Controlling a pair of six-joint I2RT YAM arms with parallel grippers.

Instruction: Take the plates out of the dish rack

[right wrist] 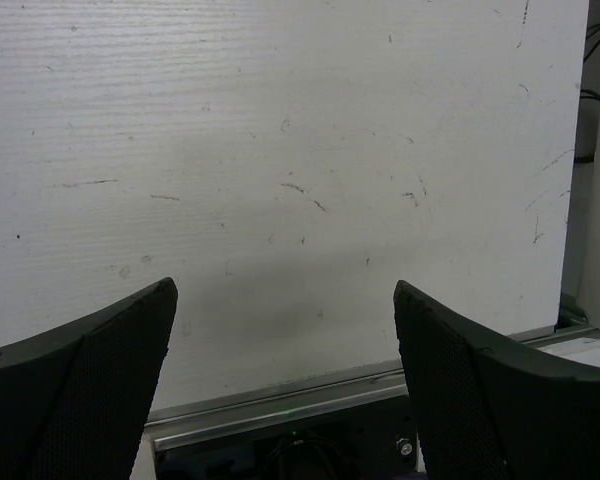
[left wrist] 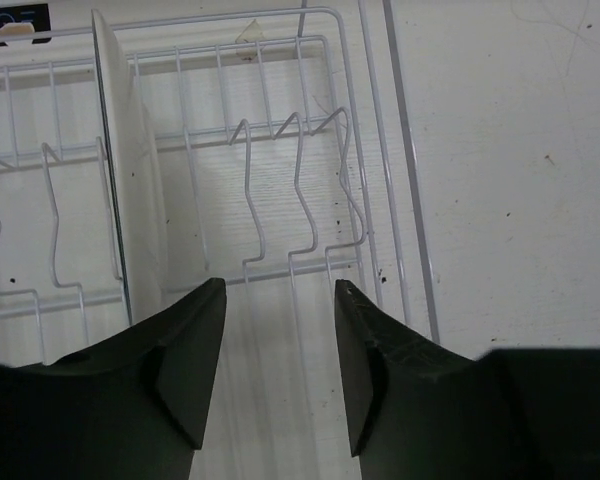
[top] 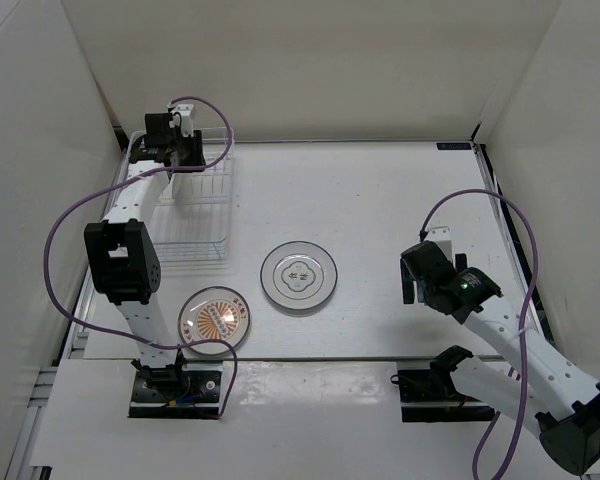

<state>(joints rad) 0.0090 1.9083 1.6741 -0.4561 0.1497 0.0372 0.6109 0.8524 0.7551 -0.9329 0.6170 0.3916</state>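
Tabletop (top: 380, 190) looks white and finely scratched to me, boxed in by plain white walls (top: 310, 60). My left gripper (left wrist: 280, 285) hangs partly spread and empty over the far end of the dish rack (top: 195, 215). One upright plate (left wrist: 130, 170) stands in the rack just beside one finger. A ringed plate (top: 299, 277) lies flat to the right of the rack's near end, and an orange-centred plate (top: 215, 318) lies in front of that end. The right gripper (right wrist: 285, 285), well right of the rack, gapes wide over the tabletop.
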